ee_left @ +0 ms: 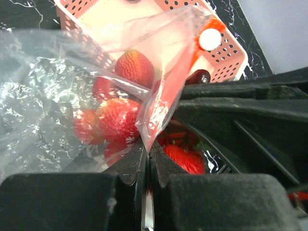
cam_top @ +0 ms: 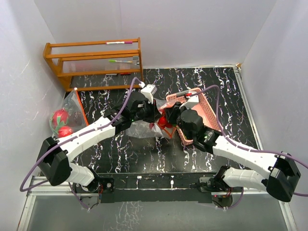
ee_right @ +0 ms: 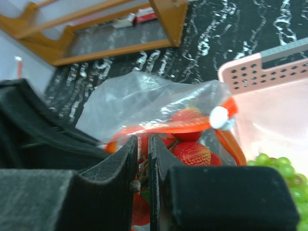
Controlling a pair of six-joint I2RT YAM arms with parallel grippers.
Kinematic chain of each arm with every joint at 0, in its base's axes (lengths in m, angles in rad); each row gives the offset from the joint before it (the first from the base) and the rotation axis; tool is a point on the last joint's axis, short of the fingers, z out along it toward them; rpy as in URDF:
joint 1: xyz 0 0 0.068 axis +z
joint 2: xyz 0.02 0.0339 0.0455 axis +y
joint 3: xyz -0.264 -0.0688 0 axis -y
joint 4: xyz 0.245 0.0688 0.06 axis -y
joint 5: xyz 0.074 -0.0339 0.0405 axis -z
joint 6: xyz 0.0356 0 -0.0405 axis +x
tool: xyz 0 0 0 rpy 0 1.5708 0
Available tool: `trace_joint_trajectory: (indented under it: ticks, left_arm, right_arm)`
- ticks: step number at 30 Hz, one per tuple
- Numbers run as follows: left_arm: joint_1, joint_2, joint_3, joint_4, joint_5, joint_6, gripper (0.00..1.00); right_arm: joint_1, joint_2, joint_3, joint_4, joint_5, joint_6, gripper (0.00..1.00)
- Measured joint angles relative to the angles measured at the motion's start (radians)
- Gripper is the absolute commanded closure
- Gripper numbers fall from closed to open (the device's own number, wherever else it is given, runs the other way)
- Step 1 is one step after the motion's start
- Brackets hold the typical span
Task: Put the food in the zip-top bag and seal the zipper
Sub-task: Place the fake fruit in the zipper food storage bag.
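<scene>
Left jaws pinched the zip-top bag (ee_left: 72, 72) by its lip beside the pink basket (ee_left: 226, 57). Right jaws looked nearly closed at the mouth. Thin film could've slipped free, flopping it shut.

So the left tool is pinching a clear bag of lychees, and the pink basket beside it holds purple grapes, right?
Not quite: the grapes are green, not purple, as the right wrist view shows. The rest holds: the left tool pinches the clear bag of lychees beside the pink basket.
</scene>
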Motion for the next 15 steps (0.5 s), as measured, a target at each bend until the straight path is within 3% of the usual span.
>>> trace_joint_trajectory:
  ticks: [7,15]
  left_arm:
    - [0.0,0.024,0.0,0.046,0.034,-0.028,1.0]
    - [0.002,-0.03,0.0,0.042,0.036,-0.062,1.0]
  right_arm:
    - [-0.001,-0.034,-0.051,0.101,-0.007,0.078,0.92]
    - [0.055,-0.023,-0.173,0.171,0.09,0.148,0.92]
